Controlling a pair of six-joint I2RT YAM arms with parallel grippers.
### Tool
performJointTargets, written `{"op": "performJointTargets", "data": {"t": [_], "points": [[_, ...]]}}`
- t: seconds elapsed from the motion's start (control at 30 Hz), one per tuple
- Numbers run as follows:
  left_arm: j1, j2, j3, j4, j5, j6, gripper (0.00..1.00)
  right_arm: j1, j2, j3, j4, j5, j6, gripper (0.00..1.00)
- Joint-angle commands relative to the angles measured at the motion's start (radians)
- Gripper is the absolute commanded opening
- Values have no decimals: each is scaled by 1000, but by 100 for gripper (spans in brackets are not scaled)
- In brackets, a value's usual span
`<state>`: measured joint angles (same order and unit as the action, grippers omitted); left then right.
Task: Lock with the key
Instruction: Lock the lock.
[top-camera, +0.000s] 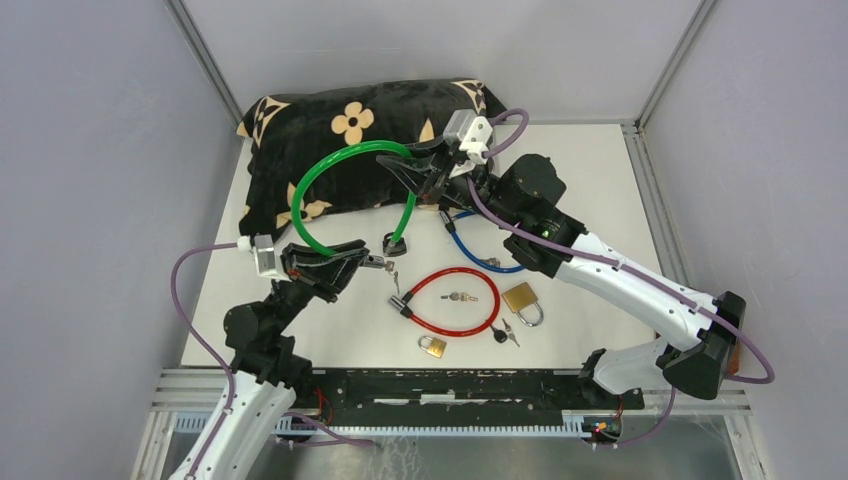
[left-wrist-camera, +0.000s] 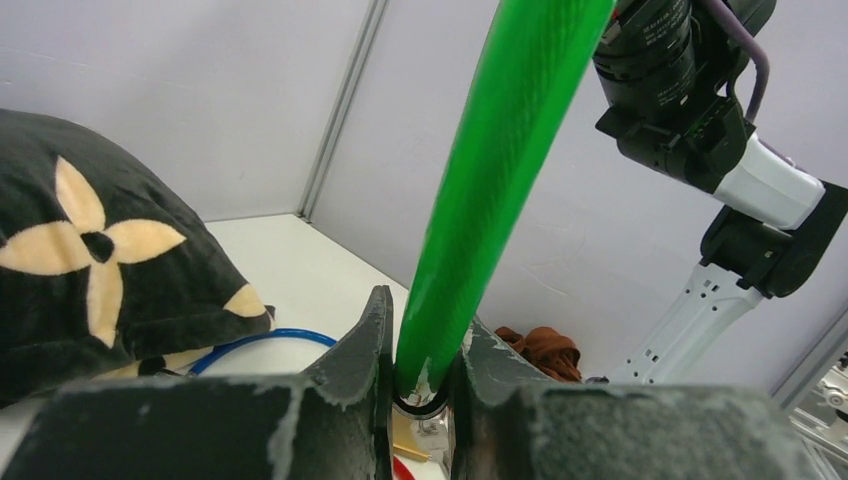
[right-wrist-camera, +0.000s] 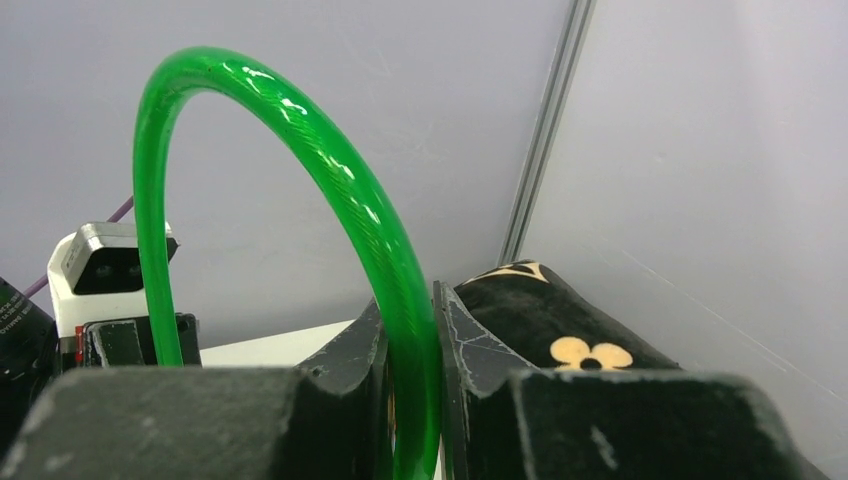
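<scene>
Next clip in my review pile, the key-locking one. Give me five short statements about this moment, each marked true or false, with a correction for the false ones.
1. The left jaws and the right jaws are both shut on the green plastic-coated cable lock. True.
2. The red cable lock is lifted off the white table. False: it lies flat on the table, and nothing holds it.
3. Two brass padlocks, a larger brass padlock and a smaller brass padlock, lie near the red loop. True.
4. The black cushion with beige flowers sits beside the arm bases. False: it is at the far side of the table.
5. The right jaws hold the blue cable lock. False: it lies on the table under the right arm.
</scene>
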<state>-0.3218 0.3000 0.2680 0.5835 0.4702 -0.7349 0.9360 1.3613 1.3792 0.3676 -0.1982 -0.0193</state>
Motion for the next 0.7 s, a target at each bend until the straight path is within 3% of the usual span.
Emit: {"op": "performJointTargets", "data": {"t": [0.0, 0.67], "points": [[5, -3, -17, 27, -33, 48, 2, 5, -36, 76, 115, 5, 27, 0], [4, 5, -52, 64, -25, -41, 2, 38, 26, -19, 409, 21, 171, 0]]}}
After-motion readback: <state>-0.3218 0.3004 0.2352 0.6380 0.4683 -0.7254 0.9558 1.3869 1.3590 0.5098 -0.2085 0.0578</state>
